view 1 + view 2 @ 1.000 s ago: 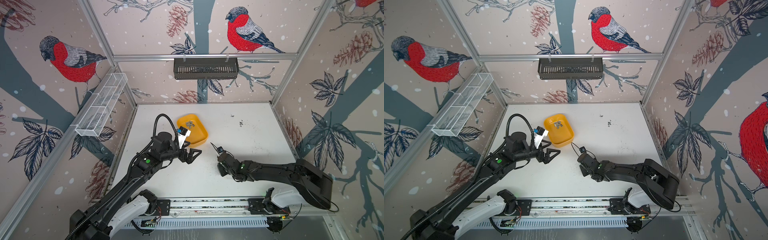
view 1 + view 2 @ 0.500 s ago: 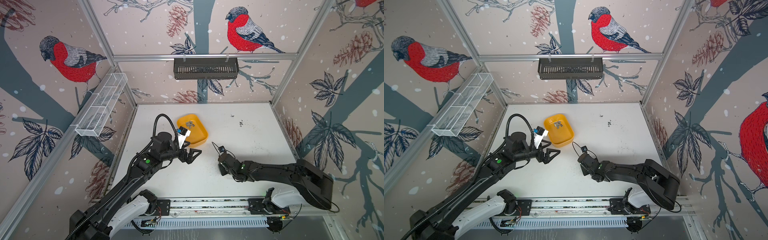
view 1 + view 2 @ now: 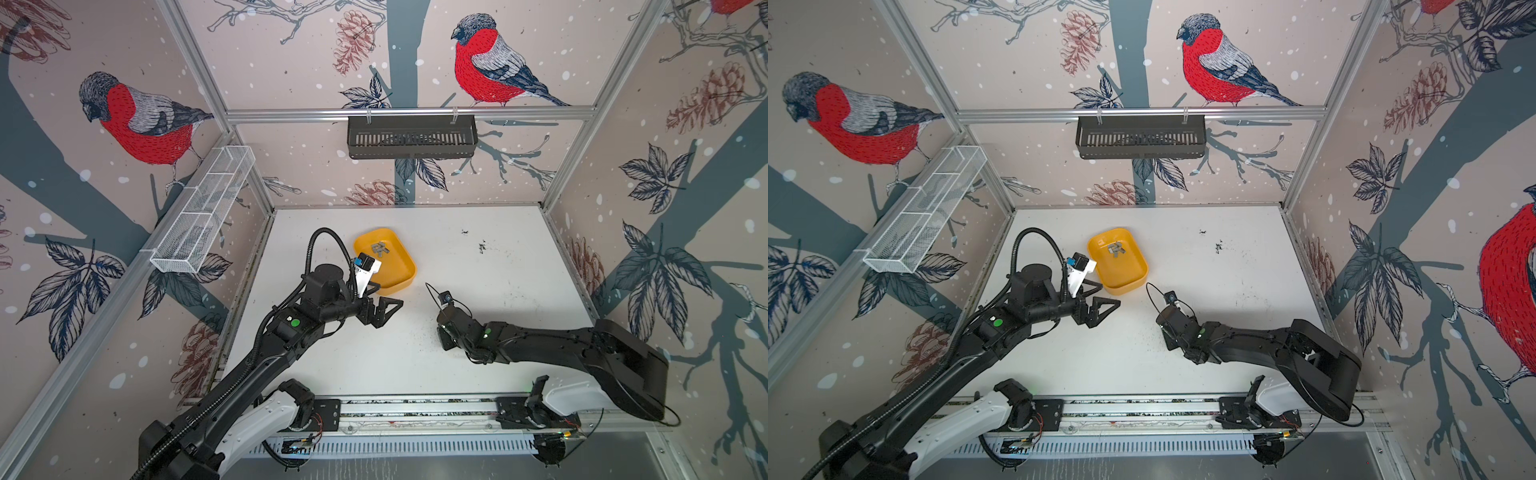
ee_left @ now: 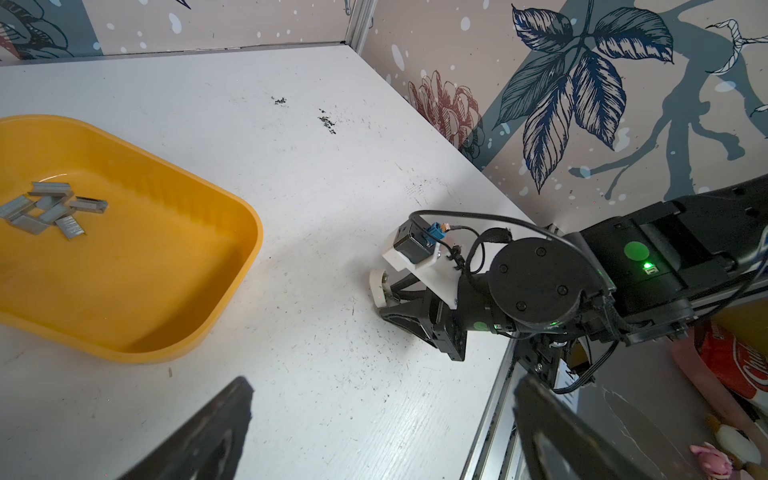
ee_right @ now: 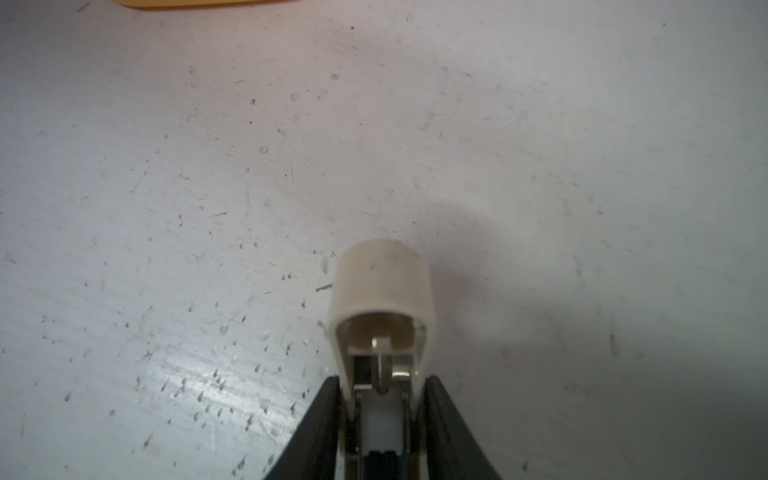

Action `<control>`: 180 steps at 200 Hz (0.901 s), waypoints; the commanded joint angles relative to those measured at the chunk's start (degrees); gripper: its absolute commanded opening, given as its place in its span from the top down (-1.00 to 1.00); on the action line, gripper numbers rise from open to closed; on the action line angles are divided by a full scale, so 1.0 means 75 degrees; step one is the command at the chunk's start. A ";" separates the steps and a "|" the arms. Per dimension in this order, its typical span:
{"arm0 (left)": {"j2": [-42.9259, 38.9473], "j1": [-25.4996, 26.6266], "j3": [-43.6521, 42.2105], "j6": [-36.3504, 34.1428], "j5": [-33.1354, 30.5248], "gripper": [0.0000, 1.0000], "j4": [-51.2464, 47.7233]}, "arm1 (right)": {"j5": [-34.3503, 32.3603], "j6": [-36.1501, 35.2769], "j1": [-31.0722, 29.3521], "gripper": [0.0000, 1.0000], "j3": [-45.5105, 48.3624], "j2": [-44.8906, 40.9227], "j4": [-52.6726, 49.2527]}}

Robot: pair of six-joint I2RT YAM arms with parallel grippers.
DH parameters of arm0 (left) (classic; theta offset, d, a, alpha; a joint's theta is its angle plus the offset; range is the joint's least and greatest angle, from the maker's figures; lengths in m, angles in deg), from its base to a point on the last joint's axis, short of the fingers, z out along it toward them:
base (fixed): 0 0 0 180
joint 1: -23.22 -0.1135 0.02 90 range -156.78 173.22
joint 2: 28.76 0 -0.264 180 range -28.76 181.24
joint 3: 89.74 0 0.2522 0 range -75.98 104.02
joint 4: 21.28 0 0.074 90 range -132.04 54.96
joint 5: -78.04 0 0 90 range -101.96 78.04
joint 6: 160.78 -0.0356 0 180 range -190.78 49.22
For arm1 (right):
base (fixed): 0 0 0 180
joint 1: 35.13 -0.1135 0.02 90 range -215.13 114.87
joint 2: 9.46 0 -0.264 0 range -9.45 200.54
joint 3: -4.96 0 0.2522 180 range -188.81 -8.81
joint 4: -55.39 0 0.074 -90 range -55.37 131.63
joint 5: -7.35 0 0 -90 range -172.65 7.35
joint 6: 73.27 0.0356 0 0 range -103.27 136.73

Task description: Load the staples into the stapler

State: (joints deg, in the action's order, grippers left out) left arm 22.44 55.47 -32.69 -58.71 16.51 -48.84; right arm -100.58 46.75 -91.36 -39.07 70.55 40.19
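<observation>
We are pinching the stapler point(image 5: 382, 286) in the right gripper point(image 5: 382, 386) by its sides only, the left gripper point(image 3: 386, 297) hanging wide and empty, so we are risking that it twists loose.

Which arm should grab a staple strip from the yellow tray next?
Left. The left gripper is open and empty beside the yellow tray holding the staples; the right gripper is clamped on the stapler, farther from the tray.

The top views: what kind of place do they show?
Probably a robot test cell, not a home or office: a left arm and right arm mounted on a rail at a white table, enclosed by aluminium posts carrying bird-print panels.
</observation>
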 commanded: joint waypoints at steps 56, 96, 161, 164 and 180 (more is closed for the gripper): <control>-0.0042 -0.0013 -0.0010 -0.0016 0.0049 -0.96 0.0072 | -0.0047 0.0064 0.0009 0.11 0.0015 -0.0097 0.0051; -0.0055 -0.0027 -0.0012 -0.0012 0.0036 -0.96 0.0093 | -0.0081 0.0108 0.0026 -0.06 0.0117 -0.0407 0.0003; -0.0077 -0.0069 0.0006 -0.0040 -0.0034 -0.96 0.0091 | 0.0015 0.0136 0.0056 -0.12 0.0332 -0.1161 -0.0137; -0.0074 -0.0062 0.0006 -0.0040 -0.0046 -0.96 0.0084 | 0.0023 0.0137 0.0056 -0.12 0.0343 -0.1289 -0.0137; -0.0067 -0.0082 0.0006 -0.0031 -0.0086 -0.96 0.0088 | 0.0082 0.0163 0.0049 -0.13 0.0345 -0.1604 -0.0252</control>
State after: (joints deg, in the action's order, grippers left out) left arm 22.05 55.10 -32.69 -58.73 16.38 -48.84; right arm -100.32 46.97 -90.90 -36.47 61.29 39.36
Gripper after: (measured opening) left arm 0.978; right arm 0.561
